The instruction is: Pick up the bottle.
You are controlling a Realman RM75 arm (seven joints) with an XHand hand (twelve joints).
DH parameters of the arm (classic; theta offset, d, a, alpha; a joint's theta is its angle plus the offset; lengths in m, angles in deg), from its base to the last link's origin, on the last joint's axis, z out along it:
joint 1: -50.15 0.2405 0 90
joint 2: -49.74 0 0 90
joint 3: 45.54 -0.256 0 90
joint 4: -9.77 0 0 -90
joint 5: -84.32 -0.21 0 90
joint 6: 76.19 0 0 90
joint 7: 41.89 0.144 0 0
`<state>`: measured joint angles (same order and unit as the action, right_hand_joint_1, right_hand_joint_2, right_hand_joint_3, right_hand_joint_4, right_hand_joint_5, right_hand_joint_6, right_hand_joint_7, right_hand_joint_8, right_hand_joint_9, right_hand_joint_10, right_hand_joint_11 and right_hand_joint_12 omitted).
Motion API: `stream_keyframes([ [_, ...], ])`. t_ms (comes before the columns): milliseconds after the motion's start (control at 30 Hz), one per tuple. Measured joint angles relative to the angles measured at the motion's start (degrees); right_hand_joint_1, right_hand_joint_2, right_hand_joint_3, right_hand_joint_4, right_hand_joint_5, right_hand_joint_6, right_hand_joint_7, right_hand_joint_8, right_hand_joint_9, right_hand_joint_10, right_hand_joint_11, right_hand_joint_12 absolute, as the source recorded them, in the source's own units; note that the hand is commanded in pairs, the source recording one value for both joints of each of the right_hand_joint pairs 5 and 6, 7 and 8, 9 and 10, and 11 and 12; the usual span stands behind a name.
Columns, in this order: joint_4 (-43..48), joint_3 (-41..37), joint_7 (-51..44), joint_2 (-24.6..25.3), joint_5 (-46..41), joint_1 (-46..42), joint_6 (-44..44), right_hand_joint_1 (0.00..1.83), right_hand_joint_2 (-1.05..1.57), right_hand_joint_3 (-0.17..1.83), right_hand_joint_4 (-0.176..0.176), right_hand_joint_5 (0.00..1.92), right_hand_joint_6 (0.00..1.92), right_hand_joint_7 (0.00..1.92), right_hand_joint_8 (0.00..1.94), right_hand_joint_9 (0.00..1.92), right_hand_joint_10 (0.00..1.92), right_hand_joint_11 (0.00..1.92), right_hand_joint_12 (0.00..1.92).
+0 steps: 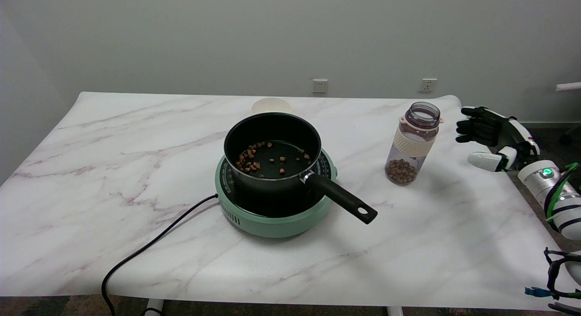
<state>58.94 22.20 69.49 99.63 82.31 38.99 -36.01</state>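
the bottle [412,145] stands upright on the table [136,180], toward its far right part, with no lid on its open mouth. it is clear and purplish, with a cream band around its upper body and a heap of brown pellets [401,170] at the bottom. it leans a touch in the view but sits on its own base.

the right hand [492,134] hangs in the air to the right of the bottle, near it but apart, at about the height of the bottle's upper half. its fingers [472,124] are spread and point left toward the bottle, the thumb lower and apart from them, and they hold nothing. the white arm [556,195] runs down to the lower right corner.

left of the bottle, near the table's middle, a green hotplate [272,218] carries a black pot [272,148], whose handle [342,199] sticks out toward the lower right, its end between the hotplate and the bottle's side of the table. more brown pellets lie scattered on the pot's floor. a black cord [150,245] leaves the hotplate's left side and drops off the near edge. behind the pot, a pale round thing [271,106] peeps over the rim; i can't tell what it is. two sockets [320,86] sit on the wall beyond.
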Motion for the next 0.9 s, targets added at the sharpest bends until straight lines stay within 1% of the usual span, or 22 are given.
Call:
stream_keyframes([
  [900,3.5,7.9,-0.3,3.3,-4.0,3.1,-1.2,1.18,-0.68,1.15,0.0,0.45,0.45,0.64,0.64,0.63,0.63,0.73,0.73],
])
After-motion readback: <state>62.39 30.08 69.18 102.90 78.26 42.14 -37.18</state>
